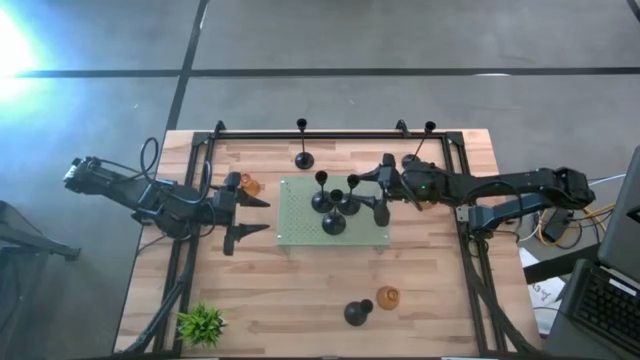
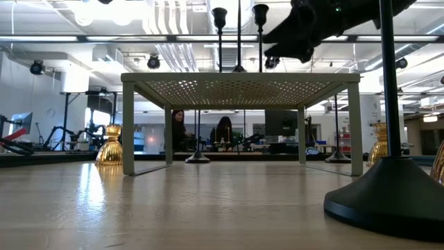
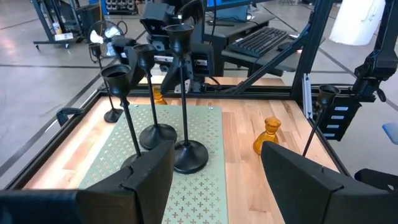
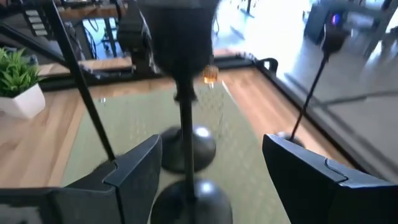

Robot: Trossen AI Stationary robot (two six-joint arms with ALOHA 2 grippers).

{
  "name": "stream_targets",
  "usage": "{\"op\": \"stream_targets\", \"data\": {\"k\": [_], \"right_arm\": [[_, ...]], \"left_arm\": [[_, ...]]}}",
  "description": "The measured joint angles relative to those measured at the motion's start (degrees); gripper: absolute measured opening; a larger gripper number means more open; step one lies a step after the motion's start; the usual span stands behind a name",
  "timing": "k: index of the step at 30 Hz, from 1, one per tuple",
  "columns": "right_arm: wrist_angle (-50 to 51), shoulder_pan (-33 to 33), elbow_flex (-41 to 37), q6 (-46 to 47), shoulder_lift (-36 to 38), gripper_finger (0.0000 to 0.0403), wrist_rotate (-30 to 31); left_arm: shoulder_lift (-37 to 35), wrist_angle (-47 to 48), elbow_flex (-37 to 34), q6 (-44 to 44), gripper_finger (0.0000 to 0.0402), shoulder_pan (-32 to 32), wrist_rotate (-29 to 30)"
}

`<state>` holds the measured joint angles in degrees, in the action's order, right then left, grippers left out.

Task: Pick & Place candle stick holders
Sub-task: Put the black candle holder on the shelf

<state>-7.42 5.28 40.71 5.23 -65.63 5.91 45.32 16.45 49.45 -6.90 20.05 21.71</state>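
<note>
While upright, three black holders [image 1: 333, 205] stand stems vertical

Strong white glare washes out the upper left corner of the high view, spilling across the grey floor [image 1: 400, 40]; the rest is evenly and fairly brightly lit, with only short soft shadows under things on the desk [image 1: 300, 290]. In the low view, rows of ceiling lights [image 2: 173, 38] glow overhead and throw a pale sheen on the desk surface, while the big black base [image 2: 388, 198] at lower right is soft and out of focus. The left wrist view is sharp and bright. The right wrist view is blurred throughout, the black stem [image 4: 185, 124] at its centre smeared, with daylight blown out at upper right
</note>
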Motion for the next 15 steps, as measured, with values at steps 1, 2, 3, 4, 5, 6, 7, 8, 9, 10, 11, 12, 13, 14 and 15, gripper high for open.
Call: {"op": "stream_targets", "data": {"k": [1, 2, 3, 4, 5, 6, 7, 8, 9, 10, 11, 12, 13, 14, 15], "right_arm": [[1.3, 0.0, 0.0, 0.6, 0.4, 0.0272, -0.1], [2.7, 0.0, 0.0, 1.0, 0.9, 0.0272, -0.2], [4.1, 0.0, 0.0, 1.4, 1.3, 0.0272, -0.3], [5.3, 0.0, 0.0, 1.6, 1.5, 0.0271, -0.4], [6.0, 0.0, 0.0, 1.9, 1.6, 0.0269, -0.5], [7.0, 0.0, 0.0, 1.9, 1.8, 0.0267, -0.5], [8.1, 0.0, 0.0, 1.9, 1.9, 0.0264, -0.5], [8.6, 0.0, 0.0, 1.9, 1.9, 0.0262, -0.5], [9.1, 0.0, 0.0, 2.1, 1.9, 0.0258, -0.5], [10.2, 0.0, 0.0, 2.5, 1.9, 0.0255, -0.5], [11.3, 0.0, 0.0, 2.9, 1.8, 0.025, -0.5], [12.1, 0.0, 0.0, 3.4, 1.7, 0.0245, -0.5], [13.0, -0.2, -0.1, 3.9, 1.6, 0.0238, -0.5], [13.8, -0.3, -0.2, 4.4, 1.5, 0.023, -0.5], [14.4, -0.5, -0.4, 4.8, 1.5, 0.022, -0.5]], "left_arm": [[0.0, 0.0, 0.0, 0.0, 0.0245, 0.0, 0.0], [0.0, 0.0, 0.0, 0.0, 0.0245, 0.0, 0.0], [0.0, 0.0, 0.0, 0.0, 0.0246, 0.0, 0.0], [0.0, 0.0, 0.0, 0.0, 0.0245, 0.0, 0.0], [0.0, 0.0, 0.0, 0.0, 0.0245, 0.0, 0.0], [0.0, 0.0, 0.0, 0.0, 0.0245, 0.0, 0.0], [0.0, 0.0, 0.0, 0.0, 0.0245, 0.0, 0.0], [0.0, 0.0, 0.0, 0.0, 0.0245, 0.0, 0.0], [0.0, 0.0, 0.0, 0.0, 0.0245, 0.0, 0.0], [0.0, 0.0, 0.0, 0.0, 0.0245, 0.0, 0.0], [0.0, 0.0, 0.0, 0.0, 0.0245, 0.0, 0.0], [0.0, 0.0, 0.0, 0.0, 0.0245, 0.0, 0.0], [0.0, 0.0, 0.0, 0.0, 0.0246, 0.0, 0.0], [0.0, 0.0, 0.0, 0.0, 0.0246, 0.0, 0.0], [0.0, 0.0, 0.0, 0.0, 0.0245, 0.0, 0.0]]}}
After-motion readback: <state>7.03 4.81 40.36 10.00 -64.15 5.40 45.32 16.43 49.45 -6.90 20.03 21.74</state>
